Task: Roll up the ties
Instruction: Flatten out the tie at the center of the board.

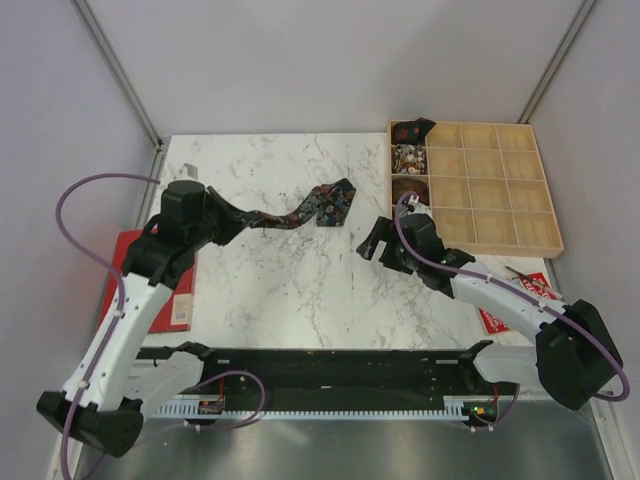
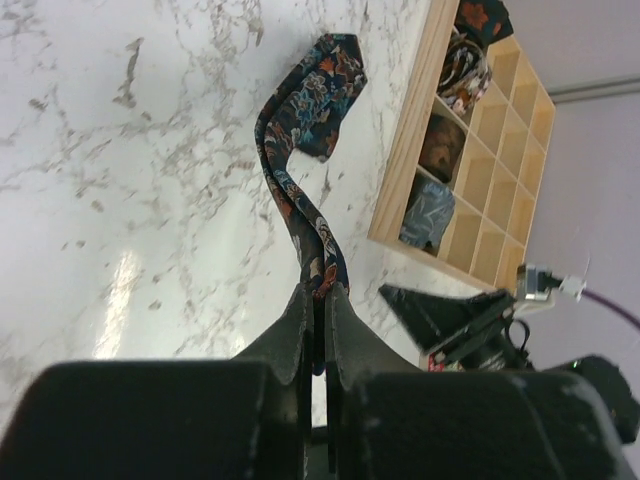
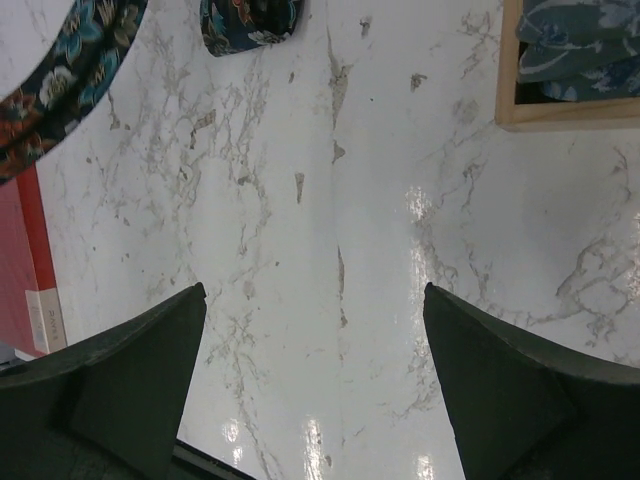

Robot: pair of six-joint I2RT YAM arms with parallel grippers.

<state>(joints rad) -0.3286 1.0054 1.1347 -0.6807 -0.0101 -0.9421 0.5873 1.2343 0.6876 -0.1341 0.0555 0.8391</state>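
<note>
A long black tie (image 1: pixel 300 213) with red, blue and orange floral print lies twisted on the marble table (image 1: pixel 290 280), its wide end (image 1: pixel 332 203) toward the wooden box. My left gripper (image 1: pixel 238 216) is shut on the tie's narrow end (image 2: pixel 318 262), seen pinched between the fingers in the left wrist view. My right gripper (image 1: pixel 372 246) is open and empty over bare marble, right of the tie. In the right wrist view its fingers (image 3: pixel 130 360) stand wide apart, with the tie (image 3: pixel 60 80) at the top left.
A wooden compartment box (image 1: pixel 480 190) at the back right holds rolled ties (image 1: pixel 408 155) in its left column. A red booklet (image 1: pixel 165 285) lies at the left under my left arm; another red item (image 1: pixel 520 295) lies at the right.
</note>
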